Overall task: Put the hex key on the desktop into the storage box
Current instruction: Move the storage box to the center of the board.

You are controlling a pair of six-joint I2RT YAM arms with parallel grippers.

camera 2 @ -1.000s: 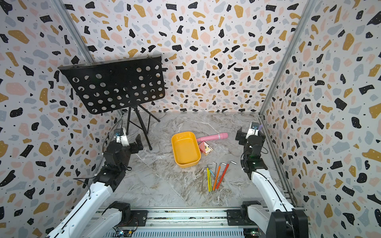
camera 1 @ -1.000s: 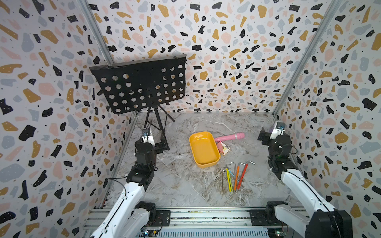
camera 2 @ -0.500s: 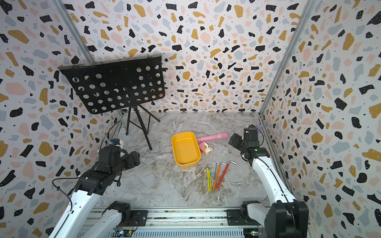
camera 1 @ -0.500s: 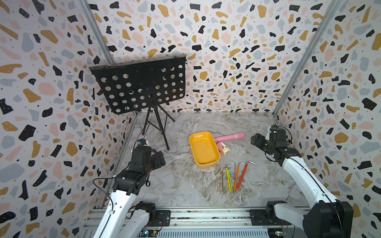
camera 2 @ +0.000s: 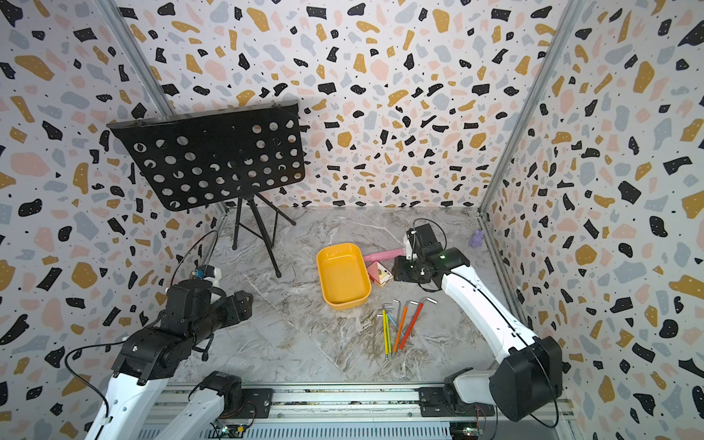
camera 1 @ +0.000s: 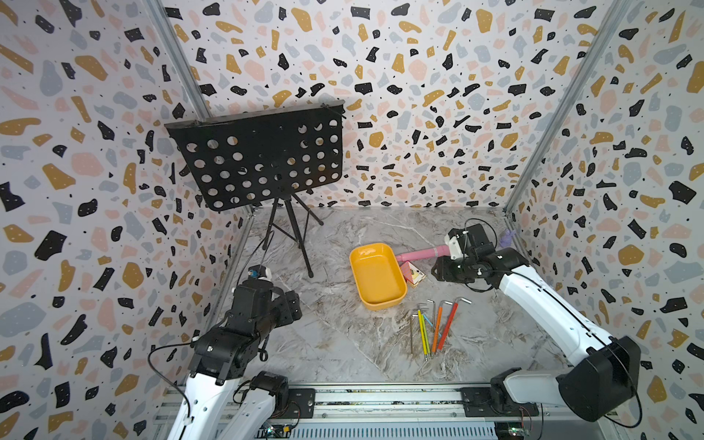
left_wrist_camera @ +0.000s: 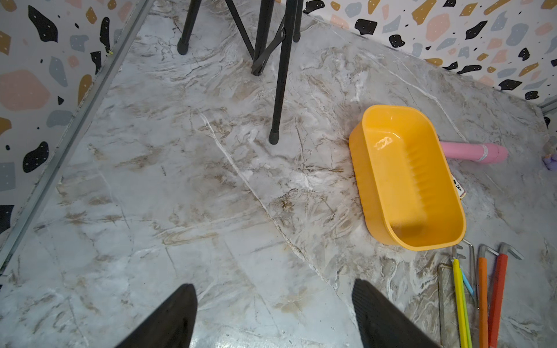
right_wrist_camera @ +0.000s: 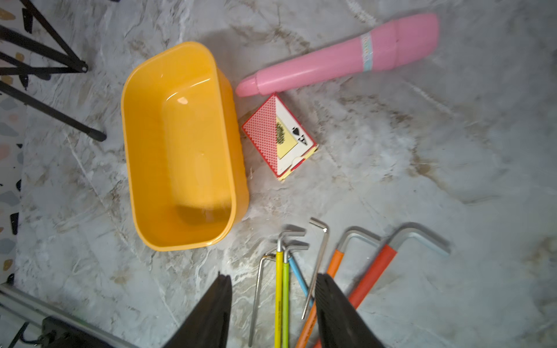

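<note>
Drawn back since, left end effector (left_wrist_camera: 272, 284) and, swung inward, right end effector (right_wrist_camera: 272, 275) stand half-spread, empty (hex keys (camera 1: 437, 327) untouched).

Glossy plastic storage box (right_wrist_camera: 180, 144) — smooth marble-look desktop (right_wrist_camera: 422, 195) with a faint sheen; hex keys (right_wrist_camera: 335, 262) bare metal, matt coloured sleeves.

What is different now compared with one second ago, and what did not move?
Both arms left their poses at the side walls. The left gripper drew back, toward the front edge of the desktop. The right gripper swung inward, to beside the card box. Both are open, and nothing was taken or released. The hex keys, box, pink tube and stand stayed in place.
</note>
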